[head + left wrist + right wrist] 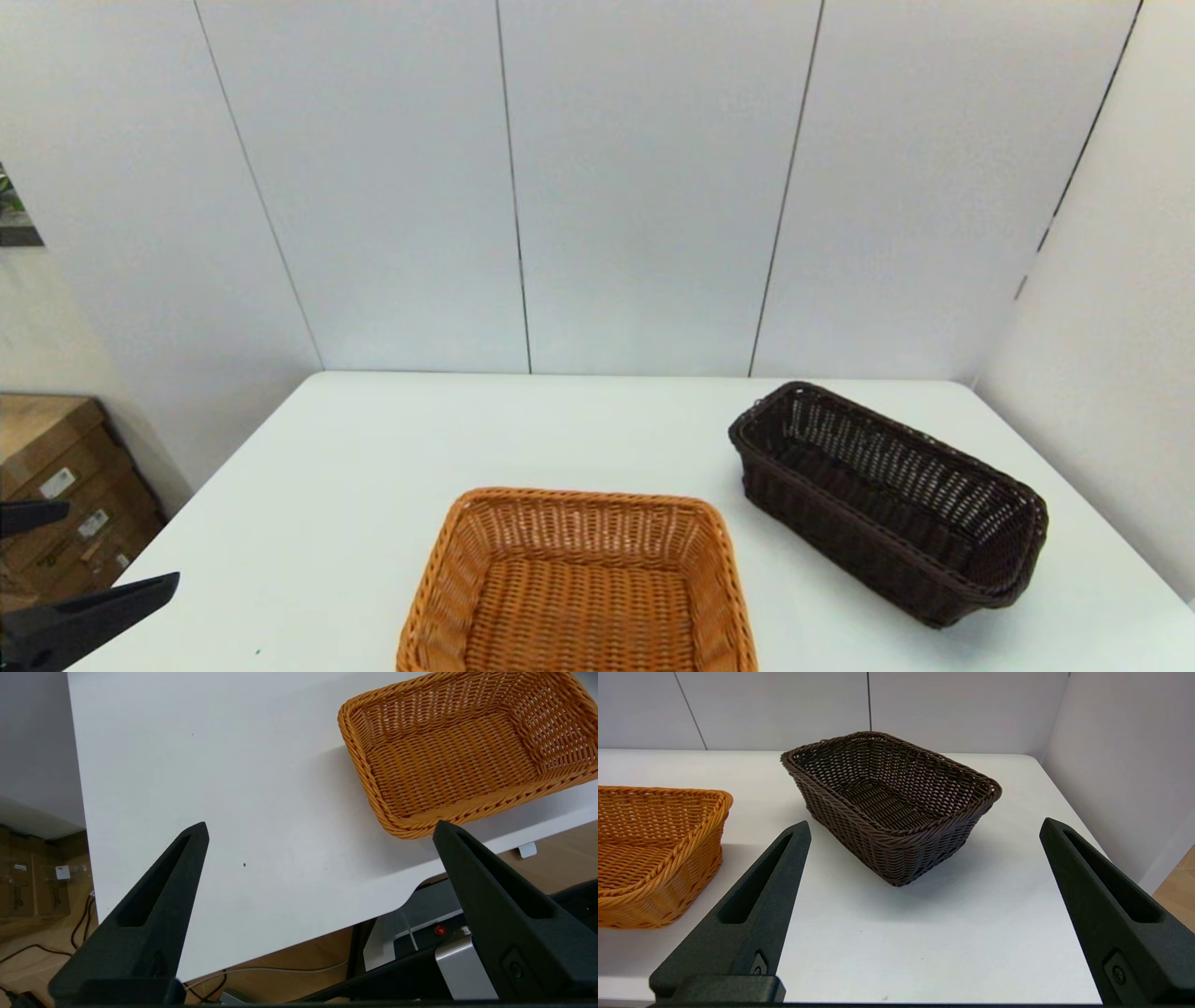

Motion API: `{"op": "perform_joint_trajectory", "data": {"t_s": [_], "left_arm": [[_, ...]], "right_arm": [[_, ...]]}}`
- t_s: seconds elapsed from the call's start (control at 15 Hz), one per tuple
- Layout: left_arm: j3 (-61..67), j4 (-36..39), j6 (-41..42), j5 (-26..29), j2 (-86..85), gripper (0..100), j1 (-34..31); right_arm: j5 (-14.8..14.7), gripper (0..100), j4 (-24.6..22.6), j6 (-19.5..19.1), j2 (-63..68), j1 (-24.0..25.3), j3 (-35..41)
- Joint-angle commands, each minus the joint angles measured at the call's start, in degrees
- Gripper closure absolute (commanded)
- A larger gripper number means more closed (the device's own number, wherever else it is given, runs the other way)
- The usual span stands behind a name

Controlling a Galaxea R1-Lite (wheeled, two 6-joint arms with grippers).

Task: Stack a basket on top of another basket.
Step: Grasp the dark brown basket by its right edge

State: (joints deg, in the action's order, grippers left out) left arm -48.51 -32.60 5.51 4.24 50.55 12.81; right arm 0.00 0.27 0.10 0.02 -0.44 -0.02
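Observation:
The dark brown basket (887, 504) stands empty on the right side of the white table (355, 467), set at an angle. The orange-tan basket (579, 579) sits empty at the front middle, apart from it. My left gripper (121, 544) hovers open off the table's left front corner; in its wrist view the left gripper (321, 825) holds nothing, with the orange-tan basket (458, 751) beyond. My right gripper (924, 823) is open and empty, short of the dark brown basket (896, 798), with the orange-tan basket (649, 844) off to one side. It does not show in the head view.
White wall panels close off the table's far edge, and a wall (1102, 327) runs along its right side. Cardboard boxes (56, 476) sit on the floor beyond the left edge. Cables and a metal base (448, 952) lie under the table's front edge.

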Motion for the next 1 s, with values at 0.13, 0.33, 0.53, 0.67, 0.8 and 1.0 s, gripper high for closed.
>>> {"op": "perform_joint_trajectory", "data": {"t_s": [0.13, 0.33, 0.53, 0.67, 0.8, 1.0], "left_arm": [[3.15, -0.27, -0.59, -1.78, -7.93, 0, -0.07], [7.64, -0.01, -1.64, -0.9, -14.87, 0, -5.87], [11.94, 1.4, 0.29, 2.79, -22.25, 0, -9.21], [16.87, 4.91, 1.52, 2.79, -27.26, 0, -10.35], [21.0, 7.72, 3.54, 2.96, -30.78, 0, -13.34], [24.86, 9.22, 5.21, 2.7, -36.14, 0, -14.04]], "right_arm": [[0.0, 0, 0.0, -0.01, -0.02, 0.0, 0.02], [0.0, 0, 0.0, -0.01, -0.02, 0.0, 0.02], [-0.09, 0, 0.0, -0.01, -0.02, 0.0, 0.02], [0.0, 0, 0.0, -0.01, -0.02, 0.0, 0.02], [-0.09, 0, 0.0, -0.01, -0.02, 0.0, 0.02], [0.0, 0, 0.0, -0.01, -0.02, 0.0, 0.02]]}}
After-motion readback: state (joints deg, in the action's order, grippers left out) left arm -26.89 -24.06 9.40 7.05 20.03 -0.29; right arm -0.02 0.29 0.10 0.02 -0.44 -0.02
